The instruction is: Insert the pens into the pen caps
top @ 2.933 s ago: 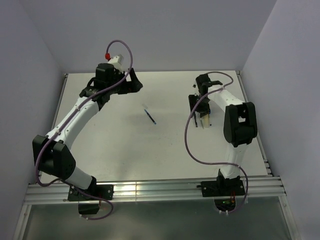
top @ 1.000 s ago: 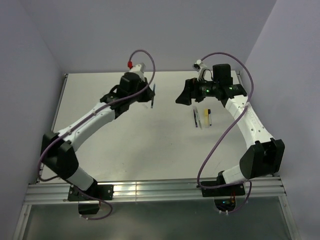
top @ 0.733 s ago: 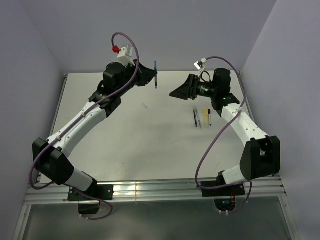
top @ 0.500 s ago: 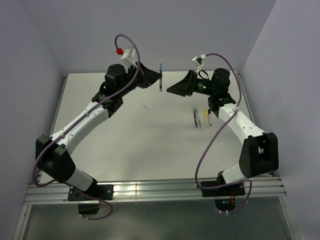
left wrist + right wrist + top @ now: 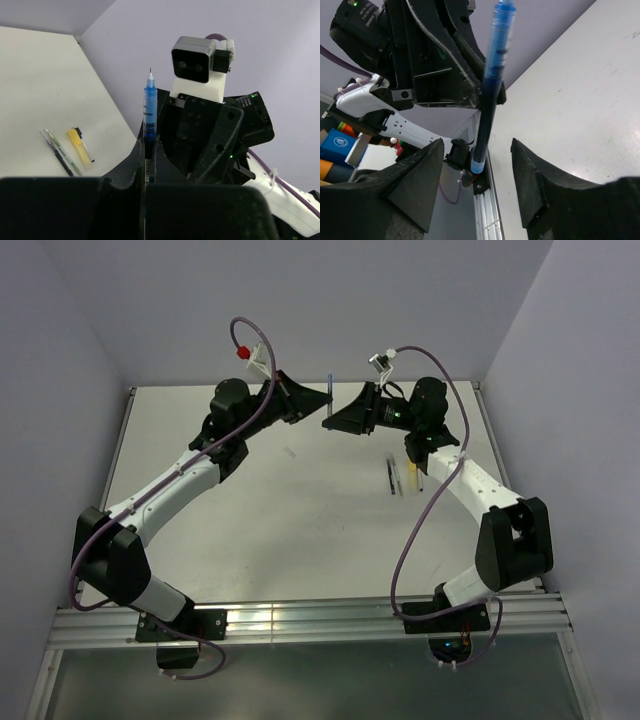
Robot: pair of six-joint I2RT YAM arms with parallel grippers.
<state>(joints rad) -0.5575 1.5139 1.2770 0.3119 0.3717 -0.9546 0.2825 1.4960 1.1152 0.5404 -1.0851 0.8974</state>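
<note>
only right wrist view shows blue pen (image 5: pixel 492 85) inside parted right gripper (image 5: pixel 477 146).

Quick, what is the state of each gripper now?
Left gripper: closed on the blue pen.
Right gripper: open, around the pen, not gripping.

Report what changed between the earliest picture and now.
The left arm's fingers picked the blue translucent pen off the white table and raised it upright. The right arm's fingers rose to meet it, open either side of it. The yellow cap and thin dark pen stayed put.
</note>
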